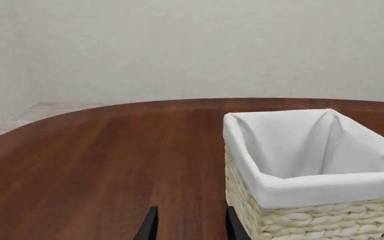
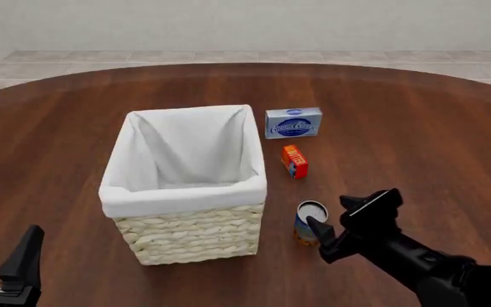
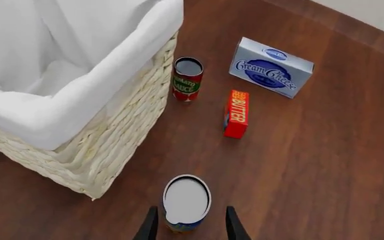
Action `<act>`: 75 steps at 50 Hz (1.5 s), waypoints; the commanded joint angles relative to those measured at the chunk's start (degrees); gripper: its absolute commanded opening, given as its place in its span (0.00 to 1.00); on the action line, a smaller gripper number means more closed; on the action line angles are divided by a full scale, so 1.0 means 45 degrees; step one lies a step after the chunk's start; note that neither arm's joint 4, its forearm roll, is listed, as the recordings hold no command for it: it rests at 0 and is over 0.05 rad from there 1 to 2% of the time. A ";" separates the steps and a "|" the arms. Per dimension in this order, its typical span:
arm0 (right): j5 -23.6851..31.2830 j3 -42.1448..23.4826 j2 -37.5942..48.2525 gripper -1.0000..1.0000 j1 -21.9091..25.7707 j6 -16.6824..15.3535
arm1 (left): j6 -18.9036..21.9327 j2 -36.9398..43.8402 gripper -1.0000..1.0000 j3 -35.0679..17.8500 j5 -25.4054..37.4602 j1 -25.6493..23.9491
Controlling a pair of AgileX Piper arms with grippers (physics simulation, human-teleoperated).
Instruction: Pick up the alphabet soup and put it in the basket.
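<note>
The alphabet soup [image 2: 311, 221] is a small can with a silver-white top, standing upright on the table just right of the basket's near corner. In the right wrist view the can [image 3: 186, 198] stands between my right gripper's open fingers [image 3: 150, 226], with a small gap on each side. My right gripper [image 2: 328, 213] is low at the can, not closed on it. The basket [image 2: 181, 192] is large, woven, white-lined and empty. My left gripper [image 2: 0, 254] is open and empty at the near left, and its fingers [image 1: 148, 227] point past the basket's wall [image 1: 292, 220].
A red tomato sauce can [image 3: 187, 79] stands against the basket's right side, hidden in the front view. An orange-red butter box [image 2: 294, 160] and a blue-and-white cream cheese box [image 2: 293, 122] lie beyond the soup. The round wooden table [image 2: 416, 128] surrounds them.
</note>
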 commanded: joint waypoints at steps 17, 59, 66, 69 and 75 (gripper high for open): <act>-0.0088 -0.0699 0.1084 1.00 0.0185 0.0052 | 0.0000 0.0000 1.00 0.0000 0.0000 0.0000; -0.0634 -0.1077 0.3274 1.00 0.0097 -0.0140 | 0.0000 0.0000 1.00 0.0000 0.0000 0.0000; -0.0722 -0.1037 0.3562 1.00 0.0056 -0.0206 | 0.0000 0.0000 1.00 0.0000 0.0000 0.0000; -0.0713 -0.1065 0.3651 1.00 0.0058 -0.0248 | 0.0000 0.0000 1.00 0.0000 0.0000 0.0000; -0.0781 -0.1082 0.3964 1.00 0.0017 -0.0391 | 0.0000 0.0000 1.00 0.0000 0.0000 0.0000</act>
